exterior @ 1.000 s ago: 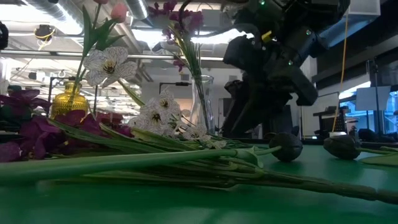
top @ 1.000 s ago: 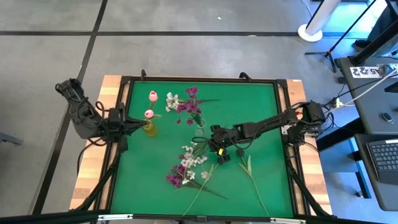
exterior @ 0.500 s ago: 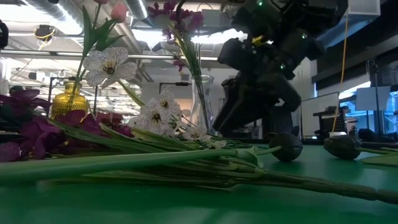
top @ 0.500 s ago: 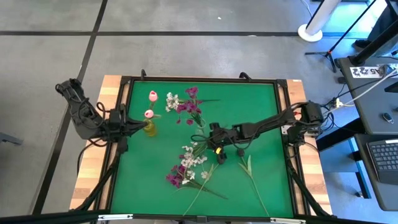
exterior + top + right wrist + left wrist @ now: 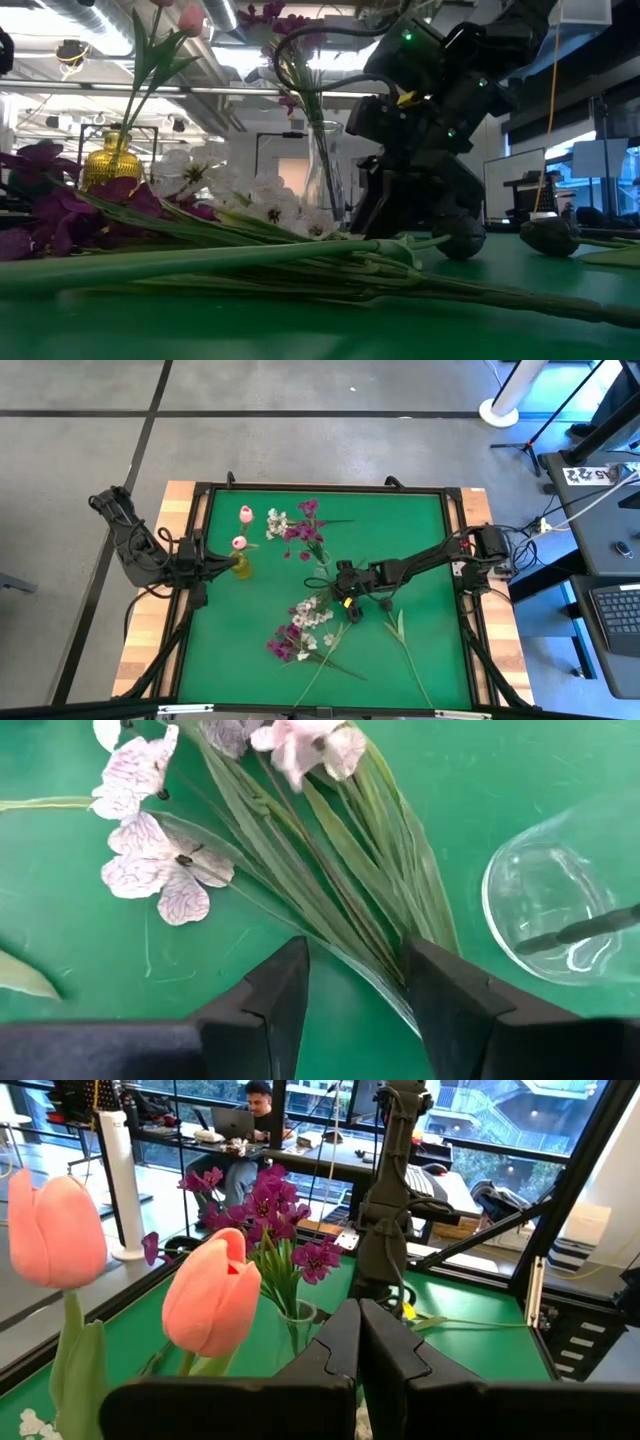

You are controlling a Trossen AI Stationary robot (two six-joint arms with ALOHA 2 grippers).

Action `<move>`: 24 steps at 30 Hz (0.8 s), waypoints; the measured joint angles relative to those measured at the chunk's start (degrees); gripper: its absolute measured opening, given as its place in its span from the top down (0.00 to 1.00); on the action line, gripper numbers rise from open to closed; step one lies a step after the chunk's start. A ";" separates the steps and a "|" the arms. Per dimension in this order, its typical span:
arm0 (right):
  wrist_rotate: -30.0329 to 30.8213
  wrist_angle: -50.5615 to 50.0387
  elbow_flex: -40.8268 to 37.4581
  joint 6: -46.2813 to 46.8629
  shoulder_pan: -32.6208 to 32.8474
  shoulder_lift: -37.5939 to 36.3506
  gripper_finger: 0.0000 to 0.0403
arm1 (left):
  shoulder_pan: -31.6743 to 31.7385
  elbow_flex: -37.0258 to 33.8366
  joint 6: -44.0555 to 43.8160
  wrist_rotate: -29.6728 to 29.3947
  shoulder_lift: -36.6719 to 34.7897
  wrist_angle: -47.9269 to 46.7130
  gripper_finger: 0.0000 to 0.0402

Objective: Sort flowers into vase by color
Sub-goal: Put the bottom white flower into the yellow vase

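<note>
Overhead: two vases (image 5: 241, 566), two pink tulips (image 5: 245, 514), two claws (image 5: 338, 598).

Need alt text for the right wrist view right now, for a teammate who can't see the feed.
The right end effector hangs open over the green mat, its two dark fingers straddling a bundle of green stems. White, purple-veined flowers lie at the stems' far end, and a clear glass vase stands beside them.
</note>
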 joint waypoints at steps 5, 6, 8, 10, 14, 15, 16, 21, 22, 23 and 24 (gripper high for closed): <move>-0.11 -1.51 0.07 0.02 0.16 -0.28 0.74 | 0.01 0.00 -0.64 -0.02 0.58 0.00 1.00; -0.10 -2.28 0.05 0.07 0.16 -0.53 0.78 | -0.01 0.00 -0.86 -0.02 0.81 0.00 1.00; 0.10 -3.96 0.00 0.63 0.13 -1.52 0.88 | -0.01 0.00 -1.26 -0.02 1.29 -0.01 1.00; 0.52 -6.44 -0.19 1.62 0.03 -3.01 0.96 | -0.01 0.00 -1.36 0.00 1.74 -0.06 1.00; 2.04 -13.55 1.82 3.59 0.03 -7.32 0.96 | -0.01 0.00 -1.47 -0.02 2.24 -0.04 1.00; 2.64 -14.66 2.52 4.34 0.03 -8.68 0.97 | -0.01 0.00 -1.51 -0.02 2.39 -0.03 1.00; 2.97 -16.04 2.91 4.57 0.05 -10.15 0.98 | -0.01 0.00 -1.56 -0.02 2.54 -0.03 1.00; 2.92 -17.33 3.45 5.88 0.07 -18.36 0.99 | -0.01 0.00 -1.58 -0.02 2.65 0.04 1.00; 2.88 -17.34 3.48 6.18 0.07 -20.15 0.99 | -0.01 0.00 -1.57 -0.02 2.65 0.00 1.00; 2.73 -17.36 3.54 6.35 0.07 -21.92 0.99 | -0.01 0.00 -1.56 -0.02 2.65 0.06 1.00; 2.29 -17.74 3.52 6.46 0.07 -23.74 0.99 | -0.01 0.00 -1.56 -0.03 2.63 0.23 1.00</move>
